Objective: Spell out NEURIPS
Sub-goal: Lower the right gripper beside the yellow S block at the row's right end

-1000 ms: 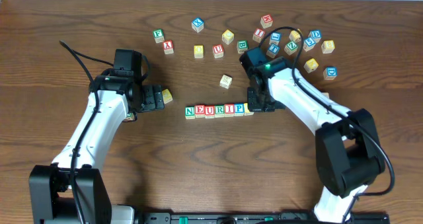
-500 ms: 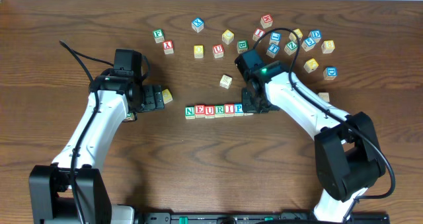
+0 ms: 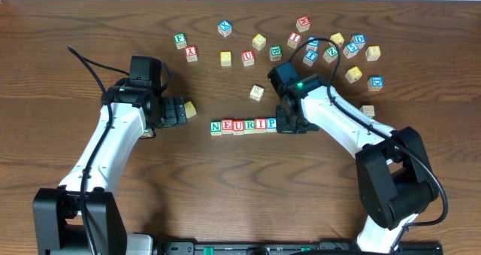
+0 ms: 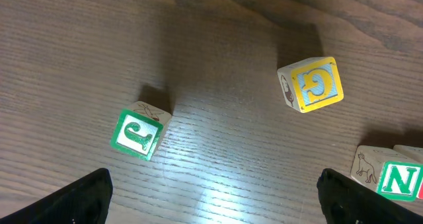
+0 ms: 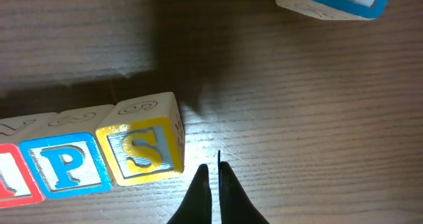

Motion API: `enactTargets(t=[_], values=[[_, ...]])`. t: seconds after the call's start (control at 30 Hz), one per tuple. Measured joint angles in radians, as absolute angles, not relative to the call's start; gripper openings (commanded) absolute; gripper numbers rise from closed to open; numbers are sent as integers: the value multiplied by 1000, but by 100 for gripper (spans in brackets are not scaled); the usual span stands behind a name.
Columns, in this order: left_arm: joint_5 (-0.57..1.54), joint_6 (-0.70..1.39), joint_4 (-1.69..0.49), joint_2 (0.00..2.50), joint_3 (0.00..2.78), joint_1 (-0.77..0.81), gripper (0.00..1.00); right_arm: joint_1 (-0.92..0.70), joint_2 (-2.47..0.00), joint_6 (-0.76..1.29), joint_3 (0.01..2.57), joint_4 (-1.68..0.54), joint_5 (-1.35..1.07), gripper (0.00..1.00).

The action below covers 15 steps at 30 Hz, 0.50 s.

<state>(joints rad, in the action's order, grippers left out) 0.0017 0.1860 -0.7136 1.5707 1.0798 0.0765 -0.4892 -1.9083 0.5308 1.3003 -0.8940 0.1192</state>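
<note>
A row of lettered cubes reads N (image 3: 216,126), E, U, R, I, P (image 3: 270,124) at the table's middle. In the right wrist view the yellow S cube (image 5: 142,148) stands flush against the blue P cube (image 5: 63,164), closing the row. My right gripper (image 5: 213,170) is shut and empty, its tips on the table just right of the S cube. In the overhead view this gripper (image 3: 285,124) covers the S. My left gripper (image 3: 179,110) stands open and empty, left of the row. Its view shows the green N cube (image 4: 400,180) at the right edge.
Several spare cubes (image 3: 301,44) lie scattered across the back. One cube (image 3: 257,92) sits just behind the row, and another (image 3: 367,110) lies to the right. A yellow G cube (image 4: 312,84) and a green J cube (image 4: 137,134) lie ahead of the left gripper. A blue cube (image 5: 337,0) lies beyond the right one.
My right gripper has slid left toward the row's end, and the yellow S cube beside it is now hidden under it from above. The left arm has not moved.
</note>
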Motion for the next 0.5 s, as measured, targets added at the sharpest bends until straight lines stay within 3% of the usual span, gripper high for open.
enactTargets(t=[0.5], values=[[2, 186, -714, 1571, 1080, 76, 98, -489, -1908, 534, 1300, -877, 119, 1]])
